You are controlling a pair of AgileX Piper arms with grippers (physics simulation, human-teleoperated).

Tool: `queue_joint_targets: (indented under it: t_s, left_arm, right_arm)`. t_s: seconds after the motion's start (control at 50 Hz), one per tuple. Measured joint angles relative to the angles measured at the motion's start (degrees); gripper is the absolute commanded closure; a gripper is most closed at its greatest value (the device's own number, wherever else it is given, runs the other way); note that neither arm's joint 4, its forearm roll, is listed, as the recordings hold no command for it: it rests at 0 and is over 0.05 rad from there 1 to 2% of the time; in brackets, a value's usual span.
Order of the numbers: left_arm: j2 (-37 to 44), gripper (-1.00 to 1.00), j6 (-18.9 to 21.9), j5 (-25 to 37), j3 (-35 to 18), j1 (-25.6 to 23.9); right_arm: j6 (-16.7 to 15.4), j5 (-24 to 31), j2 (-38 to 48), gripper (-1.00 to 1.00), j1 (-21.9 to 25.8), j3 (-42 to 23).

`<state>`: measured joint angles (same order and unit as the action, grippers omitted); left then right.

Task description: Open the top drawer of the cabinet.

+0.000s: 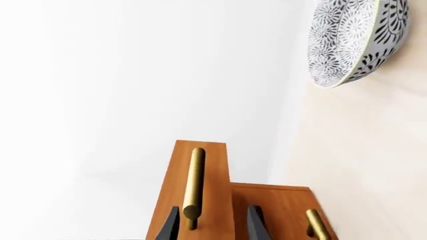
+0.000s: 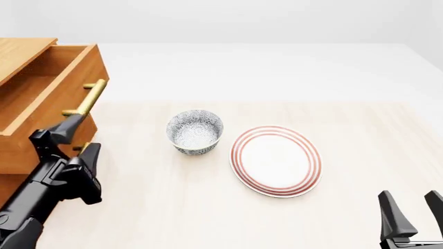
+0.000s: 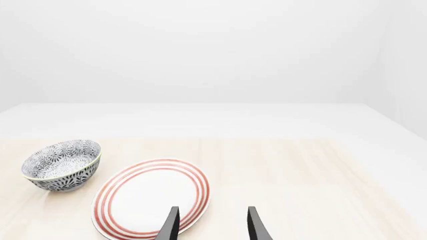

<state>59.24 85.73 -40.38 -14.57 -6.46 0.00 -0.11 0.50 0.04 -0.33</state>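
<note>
The orange-brown cabinet (image 2: 17, 52) stands at the table's left edge. Its top drawer (image 2: 41, 93) is pulled out, showing its plain wood inside. The drawer's brass bar handle (image 2: 88, 97) runs along its front. My left gripper (image 2: 78, 139) is open just below the near end of that handle. In the left wrist view the handle (image 1: 193, 185) on the top drawer (image 1: 213, 165) ends between the dark fingers (image 1: 169, 226), close to one of them, with the left gripper (image 1: 213, 227) open around it. My right gripper (image 2: 413, 210) stands open at the near right, holding nothing.
A patterned grey bowl (image 2: 195, 131) sits mid-table, with a white plate with red rings (image 2: 275, 161) to its right. The right gripper (image 3: 212, 225) stays at the near right, well away from the plate (image 3: 150, 197) and bowl (image 3: 61, 165). A lower drawer's handle (image 1: 317, 225) shows beside the top one.
</note>
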Motion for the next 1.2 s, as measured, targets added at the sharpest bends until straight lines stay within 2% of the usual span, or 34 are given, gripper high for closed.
queue_joint_targets:
  t_s: [0.22, 0.34, 0.46, 0.74, 0.9, 1.2]
  left_arm:
    - [-7.9, -1.0, 1.3, 2.5, 3.6, -0.6]
    - [-13.8, -1.0, -1.3, 8.5, 2.7, -1.5]
    - [-19.6, -1.0, -5.5, 16.0, 0.9, -1.9]
    - [-29.5, -1.0, -20.3, 35.7, -7.4, -1.4]
    - [-31.4, -1.0, -30.0, 45.2, -13.2, -1.5]
    - [-30.5, -1.0, -51.2, 60.2, -25.6, -1.7]
  right_arm:
    - [0.0, 0.0, 0.0, -1.0, 0.0, 0.0]
    - [0.0, 0.0, 0.0, -1.0, 0.0, 0.0]
    - [0.0, 0.0, 0.0, -1.0, 0.0, 0.0]
    - [0.0, 0.0, 0.0, -1.0, 0.0, 0.0]
    - [0.0, 0.0, 0.0, -1.0, 0.0, 0.0]
    - [0.0, 0.0, 0.0, -1.0, 0.0, 0.0]
